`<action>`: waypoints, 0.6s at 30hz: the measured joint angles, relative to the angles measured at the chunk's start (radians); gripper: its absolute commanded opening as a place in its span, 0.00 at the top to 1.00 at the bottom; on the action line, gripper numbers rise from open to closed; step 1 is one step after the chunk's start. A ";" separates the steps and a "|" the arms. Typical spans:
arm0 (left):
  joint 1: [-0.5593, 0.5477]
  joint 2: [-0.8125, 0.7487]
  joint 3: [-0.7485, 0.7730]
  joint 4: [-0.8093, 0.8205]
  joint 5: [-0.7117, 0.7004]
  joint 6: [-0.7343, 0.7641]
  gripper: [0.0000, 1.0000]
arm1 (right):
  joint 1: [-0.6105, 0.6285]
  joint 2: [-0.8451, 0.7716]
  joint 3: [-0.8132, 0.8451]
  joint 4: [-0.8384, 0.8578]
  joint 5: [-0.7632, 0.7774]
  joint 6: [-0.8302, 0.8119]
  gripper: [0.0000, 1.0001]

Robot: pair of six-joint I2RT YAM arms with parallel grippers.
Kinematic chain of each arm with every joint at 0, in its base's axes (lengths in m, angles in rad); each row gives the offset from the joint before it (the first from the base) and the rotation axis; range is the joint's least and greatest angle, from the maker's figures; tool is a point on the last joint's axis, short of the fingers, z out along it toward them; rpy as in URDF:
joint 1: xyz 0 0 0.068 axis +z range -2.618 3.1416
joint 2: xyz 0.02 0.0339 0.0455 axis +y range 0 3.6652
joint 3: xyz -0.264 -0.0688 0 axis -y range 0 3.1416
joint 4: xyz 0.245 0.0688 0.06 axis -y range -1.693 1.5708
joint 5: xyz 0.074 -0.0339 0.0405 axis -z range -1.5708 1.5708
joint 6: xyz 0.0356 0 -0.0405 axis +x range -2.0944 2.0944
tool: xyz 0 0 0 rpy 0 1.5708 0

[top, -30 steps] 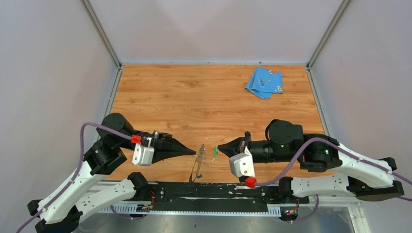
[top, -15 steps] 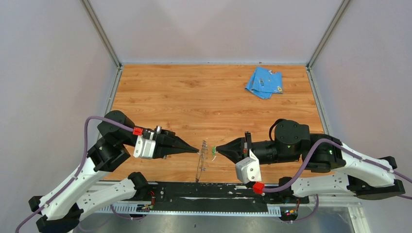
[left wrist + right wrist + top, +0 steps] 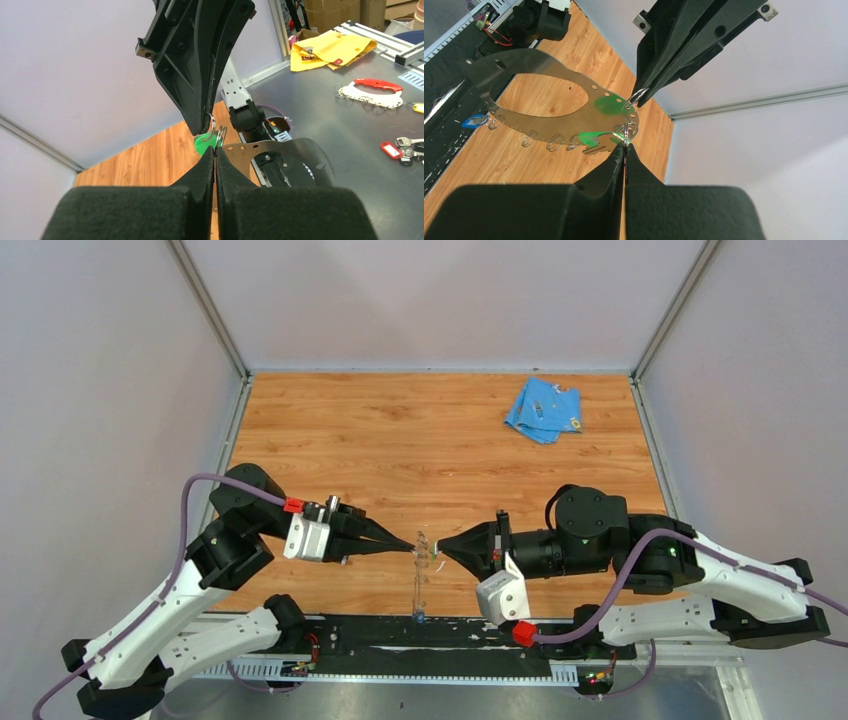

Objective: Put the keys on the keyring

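The keyring [image 3: 417,585], a thin grey metal oval band, hangs edge-on between both grippers above the near table edge. My left gripper [image 3: 413,548] is shut on its top end; the band [image 3: 300,150] curves off to the right of its tips [image 3: 215,148]. My right gripper [image 3: 441,553] is shut on the small wire ring of the green key [image 3: 436,558], held against the band's top end [image 3: 596,139]. The blue key [image 3: 474,121] hangs from the band's low end. In the right wrist view the band [image 3: 524,60] carries several small wire rings along its edge.
A light-blue cloth [image 3: 543,409] lies at the back right of the wooden table [image 3: 400,440]. A black rail [image 3: 420,635] runs along the near edge under the keyring. Grey walls stand on three sides.
Both grippers have closed in on each other at the centre. The left one carried the keyring right, which now hangs straight and edge-on; the green key now touches its top end.
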 measured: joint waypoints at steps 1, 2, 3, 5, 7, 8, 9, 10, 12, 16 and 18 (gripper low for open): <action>0.000 0.000 0.000 0.000 0.000 0.000 1.00 | 0.001 0.001 0.003 0.000 0.000 -0.003 1.00; 0.000 0.001 0.000 -0.002 0.000 0.000 1.00 | 0.003 0.001 0.005 0.001 0.000 -0.006 1.00; 0.000 0.001 0.000 -0.002 0.000 0.000 1.00 | 0.006 0.001 0.006 0.000 0.000 -0.008 1.00; 0.000 0.002 0.000 -0.002 -0.001 0.000 1.00 | 0.011 0.002 0.006 0.000 0.000 -0.010 1.00; 0.000 0.005 0.000 -0.002 -0.004 0.000 1.00 | 0.015 0.002 0.006 0.000 0.000 -0.010 1.00; 0.000 0.006 0.000 -0.002 -0.005 0.000 1.00 | 0.018 0.002 0.006 -0.001 0.001 -0.011 1.00; 0.000 0.006 0.000 -0.002 -0.006 0.000 1.00 | 0.020 0.002 0.006 -0.002 0.000 -0.011 1.00; 0.000 0.006 0.000 -0.002 -0.007 0.000 1.00 | 0.021 0.003 0.006 -0.003 0.000 -0.011 1.00; 0.000 0.008 0.001 -0.002 -0.008 0.000 1.00 | 0.025 0.003 0.006 -0.007 0.000 -0.012 1.00; 0.000 0.008 0.001 -0.002 -0.011 0.000 1.00 | 0.029 0.005 0.006 -0.010 0.002 -0.015 1.00; 0.000 0.008 0.001 -0.002 -0.013 0.000 1.00 | 0.032 0.005 0.006 -0.010 0.003 -0.016 1.00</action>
